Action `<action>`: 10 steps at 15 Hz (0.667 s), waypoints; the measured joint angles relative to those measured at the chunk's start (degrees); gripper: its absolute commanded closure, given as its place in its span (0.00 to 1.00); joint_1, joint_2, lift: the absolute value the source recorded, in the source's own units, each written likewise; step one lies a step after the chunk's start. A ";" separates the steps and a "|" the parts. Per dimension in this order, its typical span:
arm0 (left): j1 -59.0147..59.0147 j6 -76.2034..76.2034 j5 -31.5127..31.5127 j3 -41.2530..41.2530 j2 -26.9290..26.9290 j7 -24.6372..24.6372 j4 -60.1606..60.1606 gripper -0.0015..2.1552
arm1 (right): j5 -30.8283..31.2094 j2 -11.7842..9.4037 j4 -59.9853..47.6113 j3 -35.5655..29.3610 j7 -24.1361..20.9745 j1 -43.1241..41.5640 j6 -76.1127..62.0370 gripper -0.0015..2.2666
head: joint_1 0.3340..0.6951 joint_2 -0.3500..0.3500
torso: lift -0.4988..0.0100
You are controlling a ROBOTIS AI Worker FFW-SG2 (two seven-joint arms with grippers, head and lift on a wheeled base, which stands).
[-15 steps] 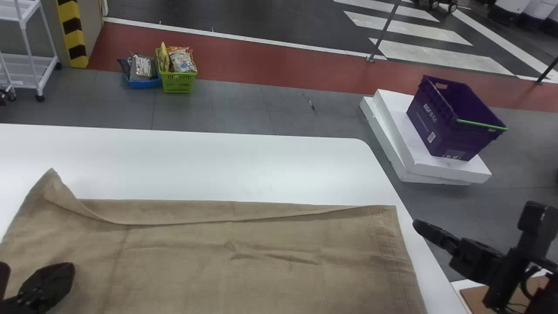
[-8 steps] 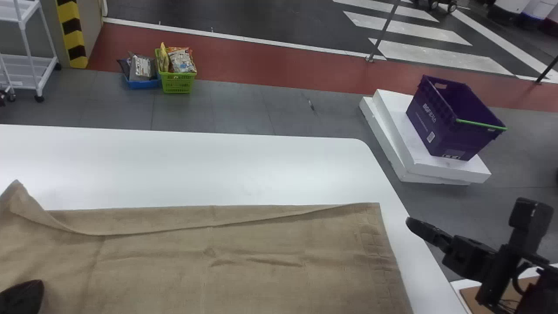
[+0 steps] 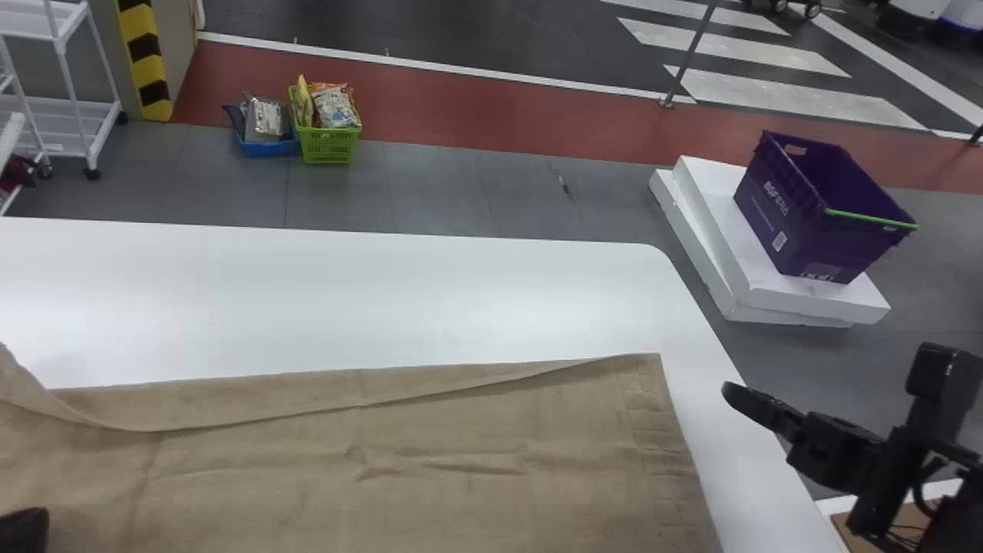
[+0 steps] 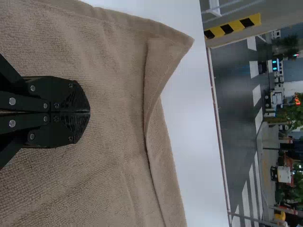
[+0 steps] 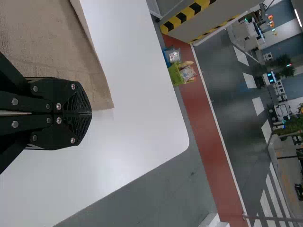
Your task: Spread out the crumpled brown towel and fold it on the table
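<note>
The brown towel [image 3: 399, 461] lies spread over the near part of the white table, its far edge turned over in a long narrow flap and its far left corner bent up. My left gripper [image 3: 23, 528] is at the bottom left of the head view, over the towel. In the left wrist view this gripper [image 4: 89, 112] has its fingertips together at the cloth; no pinched cloth shows. Off the towel's right side is my right gripper [image 3: 729, 390]. The right wrist view shows that gripper [image 5: 91, 113] shut, beside the towel's corner [image 5: 102, 97].
The table [image 3: 345, 299] has its rounded far right corner beyond the towel. On the floor stand a purple crate [image 3: 818, 211] on white slabs, a green basket [image 3: 328, 144] and a blue basket [image 3: 265, 146] with packets, and a white cart [image 3: 69, 115].
The towel has slid left on the table together with my left gripper, and its right edge now lies farther from the table's edge. The right gripper has hardly moved. The head view has shifted slightly.
</note>
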 measured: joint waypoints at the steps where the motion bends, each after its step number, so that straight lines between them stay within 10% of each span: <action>1: 0.09 0.30 0.80 0.03 -0.03 -0.39 -1.26 0.87 | 0.04 0.00 -0.54 0.26 0.00 0.00 0.59 0.79 | 1.00 0.07 | 0.73; 10: -12.65 10.40 -0.07 -3.56 -0.61 -1.68 1.49 0.87 | 1.11 0.00 1.04 0.35 0.18 0.42 -3.86 0.79 | 1.00 0.04 | 0.73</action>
